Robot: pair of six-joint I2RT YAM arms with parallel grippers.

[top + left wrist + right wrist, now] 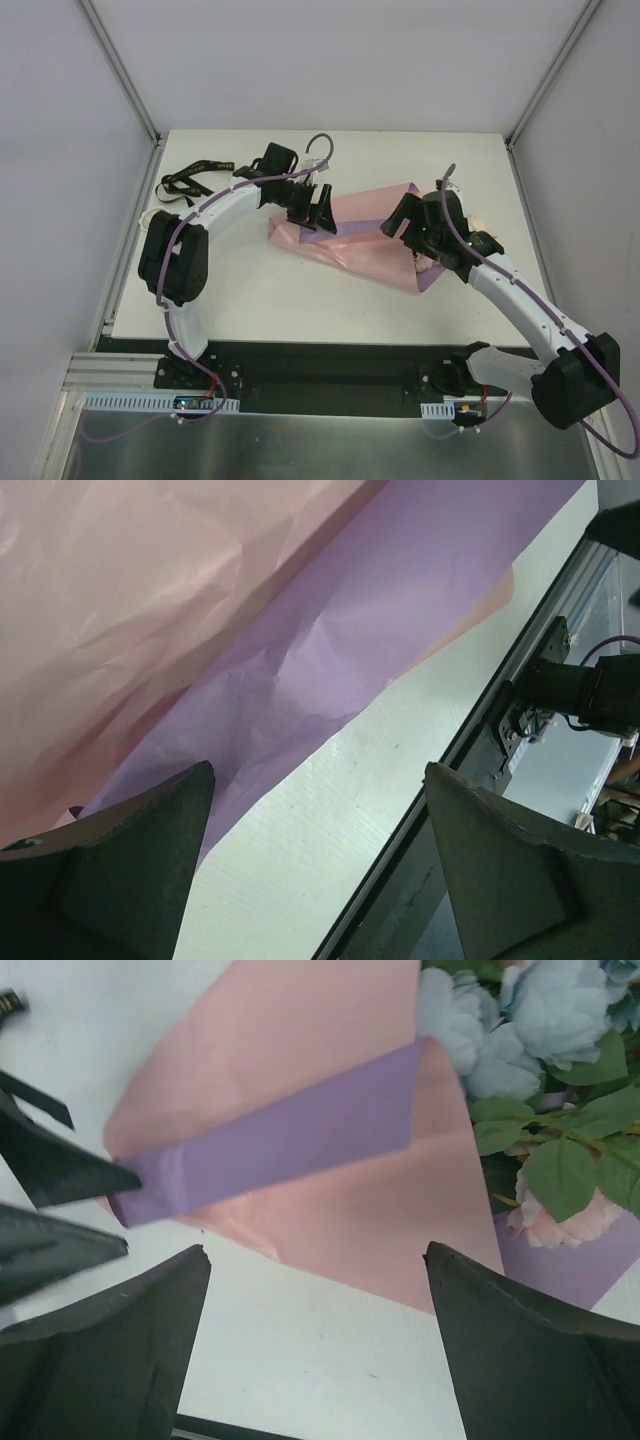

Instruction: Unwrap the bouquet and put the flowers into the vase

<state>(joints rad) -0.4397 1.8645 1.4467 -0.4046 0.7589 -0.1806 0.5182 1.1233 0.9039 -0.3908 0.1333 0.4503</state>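
Spread wide and gripping nothing: left claw [313,218]; the same for right claw [392,225], wide and empty.

Between the two claws, flat on the table [300,290]: one bouquet [352,238], a flattened cone of paper, pink outside, purple inside.

Just ahead of the left claw's fingers [110,870]: its crumpled pink and purple edge. Under the gap, the purple edge and bare table.

Ahead of the right claw: a purple fold across the pink, with the left claw's dark fingertips at the fold's far end.

Up and to the right of the right claw: the flowers [560,1080]. At least two pale blue blooms, one pink, green leaves, cut off by the frame. Stems hidden in the paper. From above, nearly all covered by the right arm.

Beyond the left claw, well apart: one black ribbon [188,182], loose on the table.

By the left arm's elbow: a small white shape [150,217], mostly hidden, not identifiable.
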